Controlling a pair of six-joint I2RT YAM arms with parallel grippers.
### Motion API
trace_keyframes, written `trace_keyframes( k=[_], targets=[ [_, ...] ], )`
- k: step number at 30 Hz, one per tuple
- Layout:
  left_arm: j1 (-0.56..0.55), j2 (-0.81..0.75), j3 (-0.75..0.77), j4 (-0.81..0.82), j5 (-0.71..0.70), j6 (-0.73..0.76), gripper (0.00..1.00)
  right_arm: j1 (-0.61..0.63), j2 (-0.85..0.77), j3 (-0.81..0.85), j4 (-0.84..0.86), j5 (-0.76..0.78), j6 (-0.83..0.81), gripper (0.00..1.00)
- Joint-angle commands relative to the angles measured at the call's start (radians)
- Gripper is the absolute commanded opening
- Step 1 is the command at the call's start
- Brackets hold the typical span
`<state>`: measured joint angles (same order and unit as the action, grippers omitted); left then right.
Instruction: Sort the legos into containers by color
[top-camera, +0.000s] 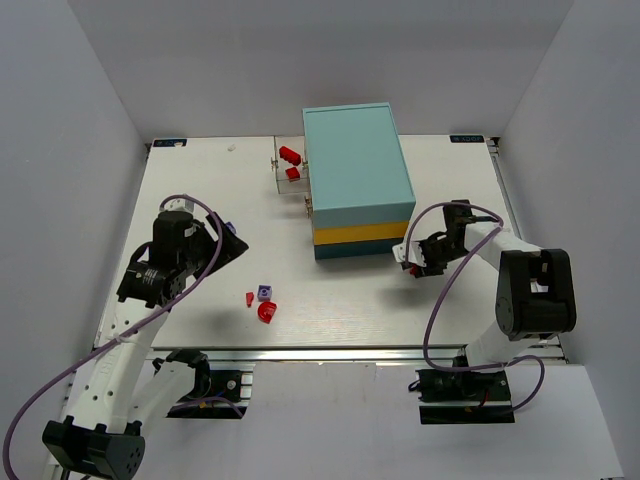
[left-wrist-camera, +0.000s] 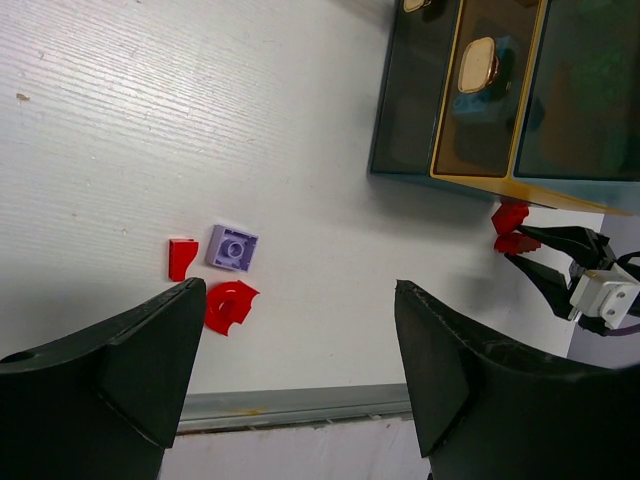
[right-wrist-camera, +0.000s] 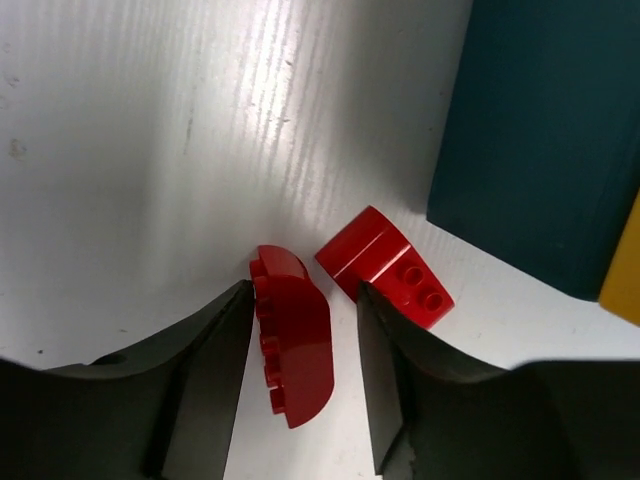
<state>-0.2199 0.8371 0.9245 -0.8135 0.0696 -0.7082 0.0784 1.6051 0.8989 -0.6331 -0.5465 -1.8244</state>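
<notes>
The curved red lego (right-wrist-camera: 292, 345) is seen closest, lying on the table (right-wrist-camera: 150, 150) between the fingers (right-wrist-camera: 200, 400) of the right gripper (right-wrist-camera: 303, 292). The jaws are set narrowly apart: one finger touches the brick and a slit shows at the other. A sloped red lego (right-wrist-camera: 385, 265) lies just beside that other fingertip, with the cabinet (right-wrist-camera: 540, 130) near behind it.

The left gripper (left-wrist-camera: 300, 290) is held wide apart and empty above the table. A purple lego (left-wrist-camera: 232, 247), a small red lego (left-wrist-camera: 181, 258) and a notched red lego (left-wrist-camera: 230, 305) lie clustered beside one finger. At the cabinet's left side, a clear drawer (top-camera: 287, 165) is drawn out and holds two red legos (top-camera: 290, 155).
</notes>
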Motion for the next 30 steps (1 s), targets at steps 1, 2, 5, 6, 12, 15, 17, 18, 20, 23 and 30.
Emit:
trace_keyframes(
  k=[1, 2, 5, 6, 12, 15, 17, 18, 20, 23, 30],
  targets=[
    [0.002, -0.016, 0.01, -0.013, -0.013, -0.007, 0.86, 0.009, 0.01, -0.009, 0.019, 0.051, 0.005, 0.48],
    [0.002, -0.016, 0.01, -0.016, -0.013, -0.008, 0.86, 0.009, 0.006, -0.014, 0.021, 0.06, 0.001, 0.43],
    [0.002, -0.027, 0.005, -0.018, -0.014, -0.01, 0.86, 0.007, -0.016, -0.028, 0.021, 0.071, -0.006, 0.35],
    [0.002, -0.027, 0.004, -0.016, -0.013, -0.01, 0.86, 0.006, -0.022, -0.031, 0.019, 0.079, -0.009, 0.31],
    [0.002, -0.036, 0.002, -0.018, -0.013, -0.011, 0.86, 0.003, -0.102, -0.032, -0.057, 0.085, -0.038, 0.08],
    [0.002, -0.041, 0.005, -0.023, -0.017, -0.01, 0.86, 0.003, -0.181, 0.004, -0.189, 0.036, -0.047, 0.05],
    [0.002, -0.047, -0.006, -0.01, -0.014, -0.011, 0.86, 0.009, -0.247, 0.015, -0.273, 0.002, -0.05, 0.03],
    [0.002, -0.047, -0.01, -0.006, -0.011, -0.01, 0.86, 0.009, -0.269, 0.023, -0.295, -0.013, -0.058, 0.03],
    [0.002, -0.05, -0.021, 0.003, -0.002, -0.011, 0.86, 0.012, -0.321, 0.031, -0.344, -0.048, -0.052, 0.02],
    [0.002, -0.052, -0.024, 0.01, 0.002, -0.011, 0.86, 0.029, -0.369, 0.107, -0.478, -0.172, -0.036, 0.01],
    [0.002, -0.052, -0.026, 0.014, 0.007, -0.002, 0.86, 0.196, -0.454, 0.31, -0.374, -0.515, 0.277, 0.0]
  ],
)
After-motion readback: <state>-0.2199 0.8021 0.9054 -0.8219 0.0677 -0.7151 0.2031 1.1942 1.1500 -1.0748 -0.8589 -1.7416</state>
